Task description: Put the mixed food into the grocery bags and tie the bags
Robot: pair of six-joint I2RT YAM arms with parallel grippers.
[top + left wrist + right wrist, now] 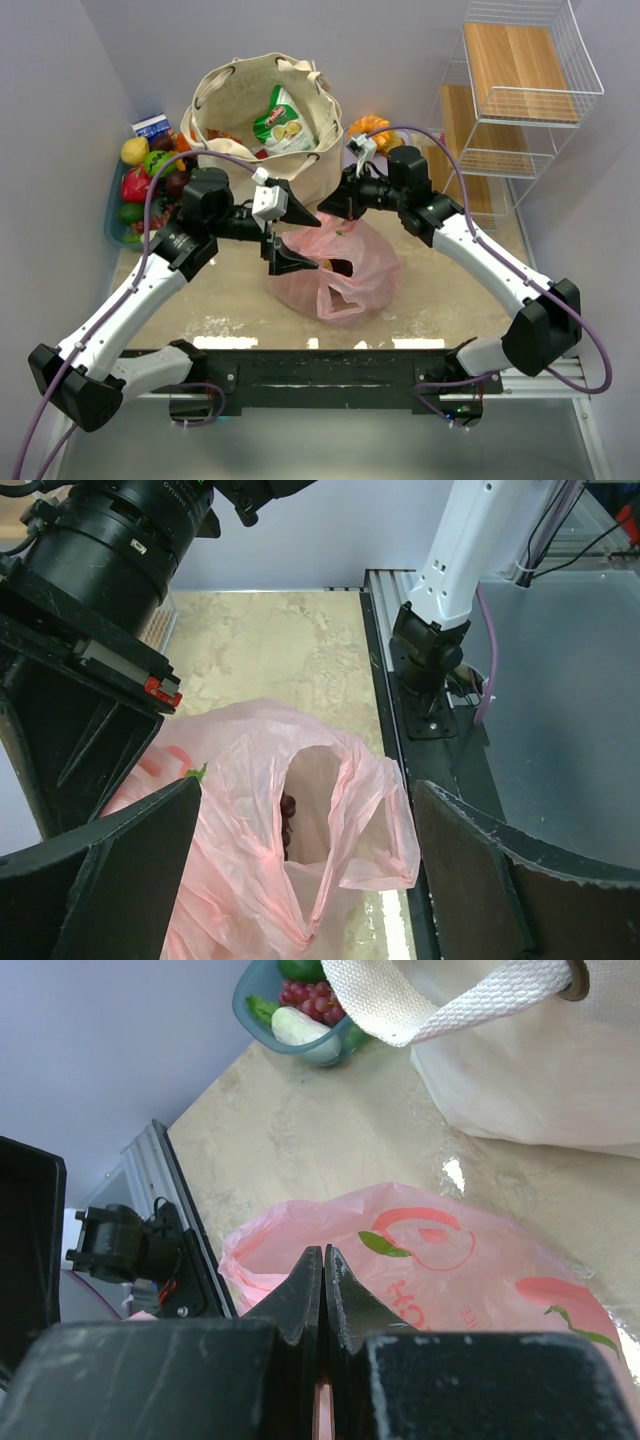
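Nearest, the pink plastic bag (345, 275) lies slumped on the stone-patterned table (440, 300), just beyond the arm bases, near the middle. Its mouth gapes in the left wrist view, with something dark inside; what it is I cannot tell.

The left gripper (290, 235) is over the bag's left edge, fingers spread wide either side of the film and gripping nothing.

The right gripper (330, 208) is at the bag's far edge, fingers pressed together. A pink sliver shows between them; whether film is pinched, cannot tell.

Farther back stands the cream canvas tote (240, 100), upright and open, with a green-and-white snack packet (283, 122) inside. An orange ring cake (370, 128) lies just right of the tote.

Far left is a blue tub (112, 205) of fruit, far right a wire rack (520, 90).
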